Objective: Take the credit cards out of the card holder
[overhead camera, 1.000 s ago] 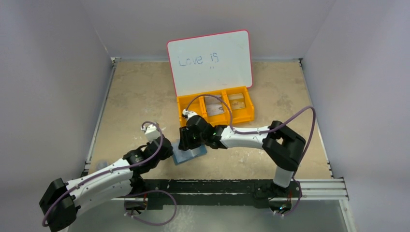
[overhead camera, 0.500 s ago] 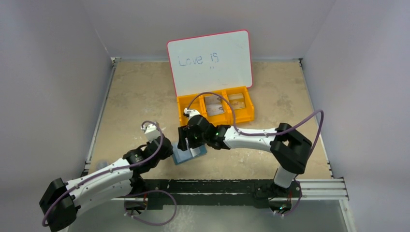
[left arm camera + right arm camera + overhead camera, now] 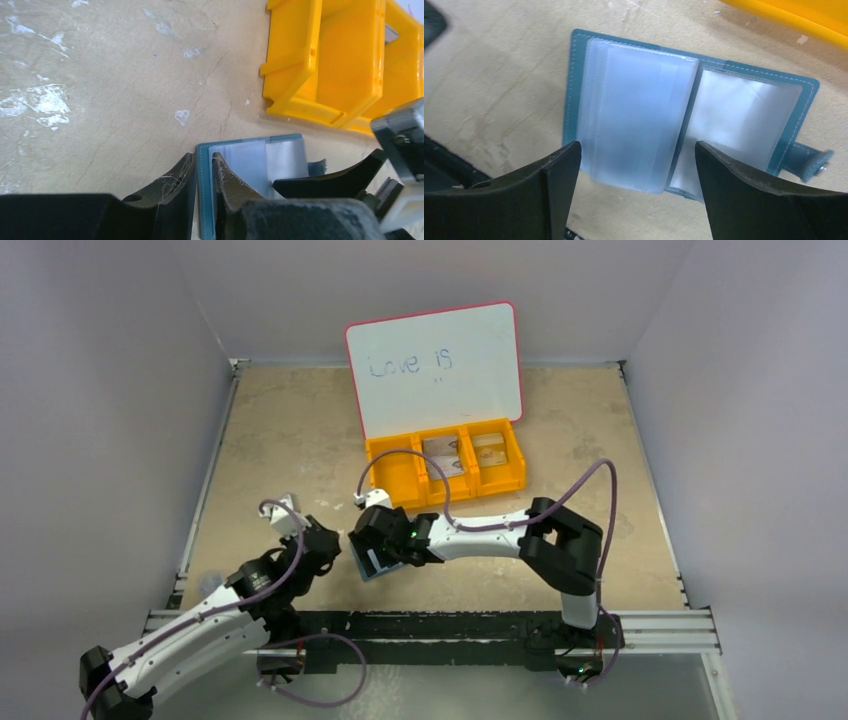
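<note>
The holder [image 3: 684, 120] lies spread open on the desk [image 3: 290, 430], teal cover down and clear sleeves up, closure tab at the far right in the right wrist view. It sits just in front of the orange bin [image 3: 395, 478]. Through the frosted sleeves I cannot tell whether a card remains inside. Greyish and tan cards [image 3: 443, 454] already lie in the bin's middle and right compartments.

Over the last second the right arm has swung left and settled over the holder, while the left arm has drawn back toward its own side. Its tool is now at the holder's left edge, no longer crowding over it. My reading is that the opening step is done, the holder is exposed, and a search for the next card can begin.

The right tool [image 3: 638, 150] hangs directly above the holder with its fingers spread wide and holding nothing. One finger is over the stack of sleeves on the left and the other over the right-hand leaf.

The left tool [image 3: 202, 160] is nearly closed, with the teal left border showing in the thin gap. Whether it actually pinches that border I cannot tell.
</note>
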You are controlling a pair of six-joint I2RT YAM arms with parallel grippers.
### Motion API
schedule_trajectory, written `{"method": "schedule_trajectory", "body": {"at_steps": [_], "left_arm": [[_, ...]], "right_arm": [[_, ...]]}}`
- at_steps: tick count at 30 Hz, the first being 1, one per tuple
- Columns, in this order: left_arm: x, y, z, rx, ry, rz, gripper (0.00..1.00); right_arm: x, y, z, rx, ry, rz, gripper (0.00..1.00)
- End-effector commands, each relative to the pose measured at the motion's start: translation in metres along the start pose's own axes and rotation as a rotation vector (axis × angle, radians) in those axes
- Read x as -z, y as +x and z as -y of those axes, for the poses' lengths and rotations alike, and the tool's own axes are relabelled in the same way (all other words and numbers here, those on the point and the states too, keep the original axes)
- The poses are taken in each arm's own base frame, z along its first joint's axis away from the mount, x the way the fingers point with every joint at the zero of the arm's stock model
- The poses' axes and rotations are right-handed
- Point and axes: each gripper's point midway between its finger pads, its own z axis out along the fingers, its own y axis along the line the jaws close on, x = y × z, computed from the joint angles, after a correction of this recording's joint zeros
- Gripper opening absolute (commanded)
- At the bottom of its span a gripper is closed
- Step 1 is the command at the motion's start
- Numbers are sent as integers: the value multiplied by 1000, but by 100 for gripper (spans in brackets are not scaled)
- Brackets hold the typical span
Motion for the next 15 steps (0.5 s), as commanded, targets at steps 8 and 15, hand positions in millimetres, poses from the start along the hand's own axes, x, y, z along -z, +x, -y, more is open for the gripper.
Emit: {"method": "schedule_trajectory", "body": {"at_steps": [8,15], "left_arm": [[3,-14,0,37,-22,47,18],[1,-10,6,22,-5,31,18]], "right_arm": [[1,-12,16,-4,149,35,67],[18,-16,-3,-65,9,56,70]]}}
